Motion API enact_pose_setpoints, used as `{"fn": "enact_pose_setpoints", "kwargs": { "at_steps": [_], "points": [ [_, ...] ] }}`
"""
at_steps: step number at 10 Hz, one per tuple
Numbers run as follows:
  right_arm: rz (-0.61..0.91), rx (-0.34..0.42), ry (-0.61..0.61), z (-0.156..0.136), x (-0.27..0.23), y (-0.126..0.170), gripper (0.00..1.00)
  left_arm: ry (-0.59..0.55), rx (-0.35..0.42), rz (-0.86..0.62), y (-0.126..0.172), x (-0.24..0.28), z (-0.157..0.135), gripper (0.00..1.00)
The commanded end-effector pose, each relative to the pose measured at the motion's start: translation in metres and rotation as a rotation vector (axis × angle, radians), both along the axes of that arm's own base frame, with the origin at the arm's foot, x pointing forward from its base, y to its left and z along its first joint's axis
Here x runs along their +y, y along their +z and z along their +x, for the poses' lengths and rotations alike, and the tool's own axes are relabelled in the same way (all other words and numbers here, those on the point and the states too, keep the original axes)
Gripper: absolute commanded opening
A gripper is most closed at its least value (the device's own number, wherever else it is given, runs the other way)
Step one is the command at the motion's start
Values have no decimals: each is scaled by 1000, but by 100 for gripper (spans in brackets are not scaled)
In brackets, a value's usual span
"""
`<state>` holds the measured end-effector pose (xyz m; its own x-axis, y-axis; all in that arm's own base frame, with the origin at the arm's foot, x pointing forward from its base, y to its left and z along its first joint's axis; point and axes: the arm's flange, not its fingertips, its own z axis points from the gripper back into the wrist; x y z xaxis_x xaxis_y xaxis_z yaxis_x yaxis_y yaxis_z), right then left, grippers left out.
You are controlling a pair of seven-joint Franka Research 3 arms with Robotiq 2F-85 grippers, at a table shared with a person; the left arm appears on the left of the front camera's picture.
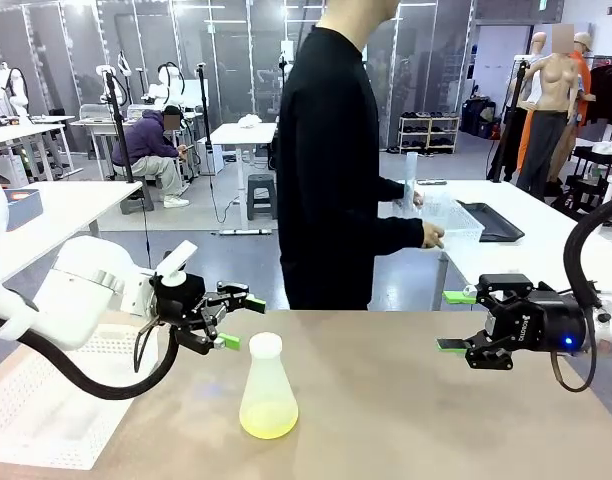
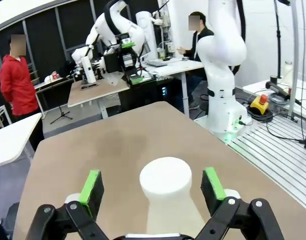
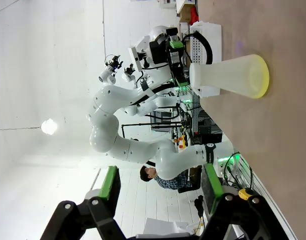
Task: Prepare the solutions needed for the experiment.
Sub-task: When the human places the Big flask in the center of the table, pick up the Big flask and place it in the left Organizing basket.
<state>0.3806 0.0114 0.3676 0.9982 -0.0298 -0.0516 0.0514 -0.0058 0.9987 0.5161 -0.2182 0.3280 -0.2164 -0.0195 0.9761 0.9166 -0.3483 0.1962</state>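
A translucent conical flask point(image 1: 266, 392) stands upright on the brown table, with the pale yellow-green solutions point(image 1: 268, 421) pooled in its base. My left gripper point(image 1: 242, 322) hovers just left of the flask's mouth, open, not touching it. In the left wrist view the flask's white neck point(image 2: 165, 186) sits ahead, lined up between the spread green pads point(image 2: 91, 186) of that gripper point(image 2: 153, 185). My right gripper point(image 1: 452, 321) hangs open and empty above the table's right part, well away from the flask. Its wrist view is rolled sideways and shows the flask point(image 3: 228, 76) and the open right gripper point(image 3: 160, 187).
A person in black stands at the far edge, turned right, with hands at a clear plastic bin point(image 1: 456, 228) on a white side table, beside a black tray point(image 1: 496, 222). A white perforated basket point(image 1: 46, 400) lies at the table's left. Bare tabletop point(image 1: 406, 420) lies between flask and right gripper.
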Motion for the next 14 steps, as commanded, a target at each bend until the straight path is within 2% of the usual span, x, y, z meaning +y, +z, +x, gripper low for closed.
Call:
{"fn": "enact_pose_setpoints", "kwargs": {
  "at_steps": [1,9,11,14],
  "points": [
    [6,1,-9,-1,1,0,82,-71,-12,-31,-1,7,10,100],
    [6,1,-9,-1,1,0,82,-127,84,8,-38,-3,20,100],
    [6,1,-9,-1,1,0,82,-128,141,-6,-45,-6,23,100],
    [6,1,-9,-1,1,0,82,-149,165,2,-51,-14,22,100]
  ]
}}
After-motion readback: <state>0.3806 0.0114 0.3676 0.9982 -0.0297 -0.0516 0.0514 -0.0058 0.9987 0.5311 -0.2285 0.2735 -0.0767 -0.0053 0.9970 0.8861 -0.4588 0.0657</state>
